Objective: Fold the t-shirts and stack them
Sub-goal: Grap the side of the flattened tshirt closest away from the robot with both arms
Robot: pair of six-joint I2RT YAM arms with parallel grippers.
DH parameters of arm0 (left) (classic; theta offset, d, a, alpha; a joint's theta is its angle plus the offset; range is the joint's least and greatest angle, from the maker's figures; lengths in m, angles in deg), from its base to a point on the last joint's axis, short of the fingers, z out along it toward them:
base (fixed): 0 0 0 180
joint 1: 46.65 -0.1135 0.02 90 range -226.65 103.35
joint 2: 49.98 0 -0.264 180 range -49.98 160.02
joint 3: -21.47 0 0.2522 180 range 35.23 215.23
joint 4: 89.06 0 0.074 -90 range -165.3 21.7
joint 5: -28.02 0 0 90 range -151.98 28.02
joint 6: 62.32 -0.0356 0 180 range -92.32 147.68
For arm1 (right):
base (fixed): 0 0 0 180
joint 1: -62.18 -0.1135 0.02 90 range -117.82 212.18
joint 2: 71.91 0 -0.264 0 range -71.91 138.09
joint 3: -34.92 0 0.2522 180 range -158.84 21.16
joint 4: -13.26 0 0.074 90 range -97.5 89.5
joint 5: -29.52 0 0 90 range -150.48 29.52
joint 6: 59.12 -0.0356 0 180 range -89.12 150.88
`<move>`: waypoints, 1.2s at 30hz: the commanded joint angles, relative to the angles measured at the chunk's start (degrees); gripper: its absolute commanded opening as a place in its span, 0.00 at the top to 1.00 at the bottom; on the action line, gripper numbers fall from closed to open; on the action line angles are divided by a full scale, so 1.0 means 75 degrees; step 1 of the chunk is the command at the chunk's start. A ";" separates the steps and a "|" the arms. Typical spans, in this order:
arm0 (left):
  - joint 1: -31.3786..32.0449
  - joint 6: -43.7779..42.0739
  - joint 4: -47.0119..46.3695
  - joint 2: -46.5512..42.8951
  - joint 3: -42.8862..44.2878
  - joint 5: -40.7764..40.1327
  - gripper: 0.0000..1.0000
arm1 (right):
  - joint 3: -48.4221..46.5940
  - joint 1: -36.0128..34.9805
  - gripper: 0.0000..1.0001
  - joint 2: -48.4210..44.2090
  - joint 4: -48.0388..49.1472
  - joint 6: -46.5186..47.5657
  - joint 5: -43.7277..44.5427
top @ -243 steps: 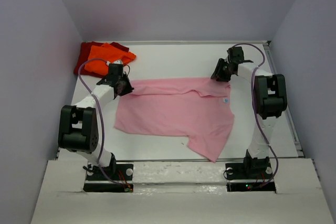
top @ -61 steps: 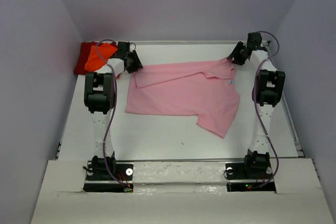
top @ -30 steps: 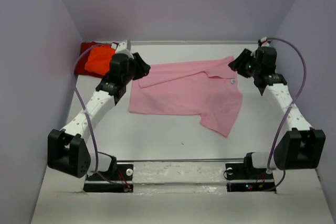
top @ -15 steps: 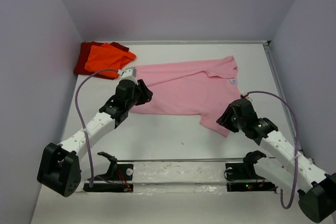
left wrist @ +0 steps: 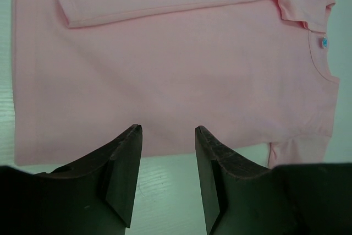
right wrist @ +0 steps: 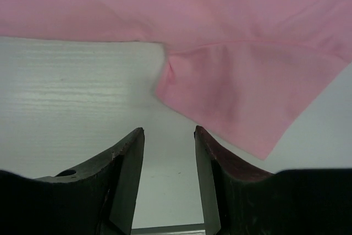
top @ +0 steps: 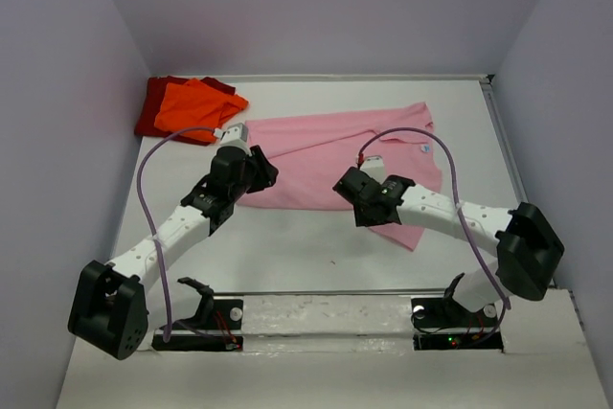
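The light pink t-shirt lies spread flat in the middle of the table, its top edge folded over and its small pale neck label on the right. The orange t-shirt rests on the dark red one in the far left corner. My left gripper hovers open over the pink shirt's near left hem, holding nothing. My right gripper stands open and empty just beside the pink shirt's lower sleeve.
Grey walls close in the table on the left, back and right. A metal rail runs along the right edge. A white ledge with both arm bases borders the near side.
Both grippers have let go of the pink shirt's far corners, and the right one has drawn back toward the near side. In the last half second the right arm swung left to the lower sleeve; the left stayed put.
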 commanded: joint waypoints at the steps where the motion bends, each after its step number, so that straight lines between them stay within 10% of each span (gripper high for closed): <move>1: 0.0038 -0.0038 -0.0395 -0.0097 -0.0063 0.0085 0.47 | -0.0481 -0.0020 0.52 -0.0374 -0.0564 0.1268 0.0769; 19: 0.0038 0.0103 -0.0606 -0.0167 -0.0121 0.0519 0.46 | 0.2997 0.0331 0.50 -0.3247 -0.1043 -0.5466 0.0030; 36: 0.0108 0.0185 -0.0898 -0.0390 -0.0449 0.0859 0.46 | 0.2423 0.1455 0.50 -0.1968 -0.1058 -0.5001 0.0992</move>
